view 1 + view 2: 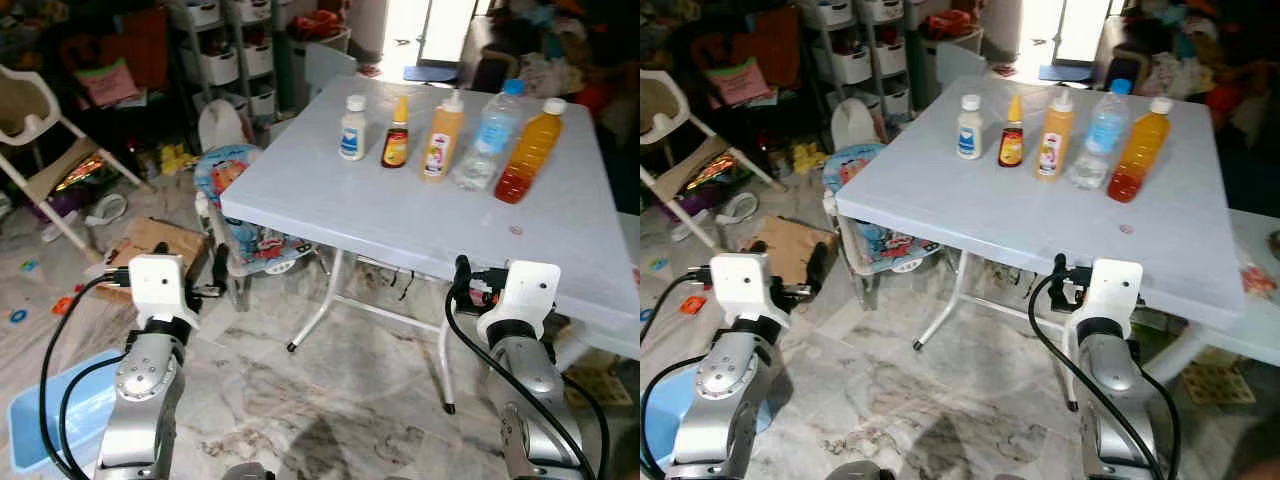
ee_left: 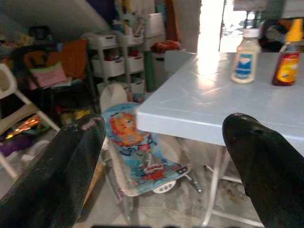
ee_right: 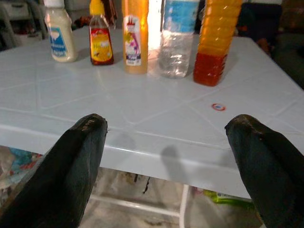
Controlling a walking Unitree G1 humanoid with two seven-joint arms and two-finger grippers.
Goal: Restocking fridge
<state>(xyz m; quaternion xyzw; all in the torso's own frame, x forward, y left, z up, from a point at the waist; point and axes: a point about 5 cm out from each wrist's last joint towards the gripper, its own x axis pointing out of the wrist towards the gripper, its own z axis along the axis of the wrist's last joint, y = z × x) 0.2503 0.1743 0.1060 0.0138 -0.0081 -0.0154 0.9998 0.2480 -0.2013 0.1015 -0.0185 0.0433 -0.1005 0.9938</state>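
Both tools are held low in front of the pale blue plastic desk [image 1: 400, 200], and nothing is gripped by either. On the right tool [image 3: 168, 156] the two black fingers are spread wide, aimed at the near desk edge with the bottles beyond. The left tool [image 2: 164, 156] is spread just as wide, pointed past the desk's left corner.

Five bottles are lined up at the far side of the desk: a small white bottle with a blue label [image 1: 352, 128], a dark brown sauce bottle with a yellow cap [image 1: 396, 133], a tall orange squeeze bottle [image 1: 443, 137], a clear water bottle with a blue cap [image 1: 489, 137] and a ribbed orange juice bottle [image 1: 529, 151]. They stand close together, some nearly touching. No fridge can be made out.

As a guess, a bottle pick-up is what's in hand, though whether these are waiting to go or what's left of a batch can't be told. A forward reach over the near edge is called for, and the tight row means narrow finger room.

Open floor is found in front, but the colourful baby bouncer [image 1: 245, 215] sits by the left corner, and the white desk legs [image 1: 318, 310] are close to the right arm.
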